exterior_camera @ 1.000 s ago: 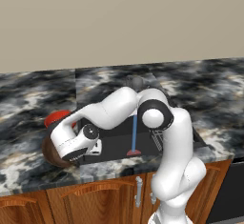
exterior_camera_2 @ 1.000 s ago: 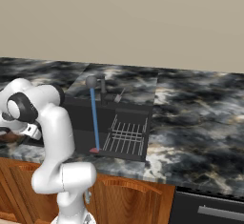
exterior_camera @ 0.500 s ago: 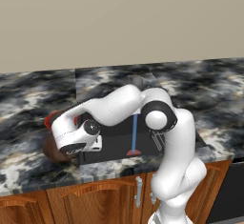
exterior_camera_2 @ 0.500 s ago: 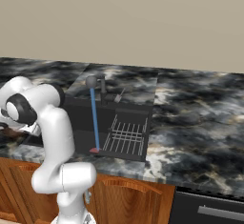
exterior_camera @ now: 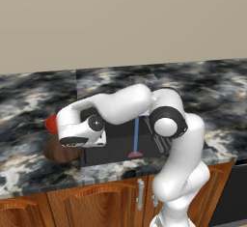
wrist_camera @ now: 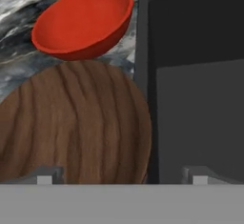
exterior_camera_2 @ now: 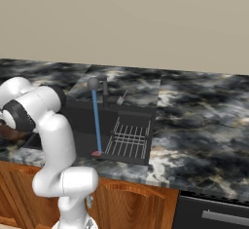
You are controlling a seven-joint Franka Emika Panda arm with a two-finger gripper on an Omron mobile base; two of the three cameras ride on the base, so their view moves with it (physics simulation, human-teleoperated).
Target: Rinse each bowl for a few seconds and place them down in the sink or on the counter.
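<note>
The counter runs the full width of the room, a glossy marbled slab over wooden cabinets. Set into it is the dark sink, with a wire rack at its right end and a grey tap at the back from which a thin blue stream falls straight down to the basin floor.

The white arm bends over to the left side of the sink, its hand low over the counter there. Both bowls sit on the counter just left of the basin. The wooden bowl is nearer the front edge, close against the sink's rim; the red bowl is right behind it, touching or nearly so.

The gripper has its two fingers spread wide with nothing between them; one tip sits over the wooden bowl, the other over the sink side.

I'd guess both bowls are light and rigid. The red one looks glossy, so likely slick when wet; the wooden one looks duller and probably offers better friction. Neither has a handle, so the sensible hold is the rim, one finger inside and one outside the wall, pinching firmly enough that water doesn't loosen it.
</note>
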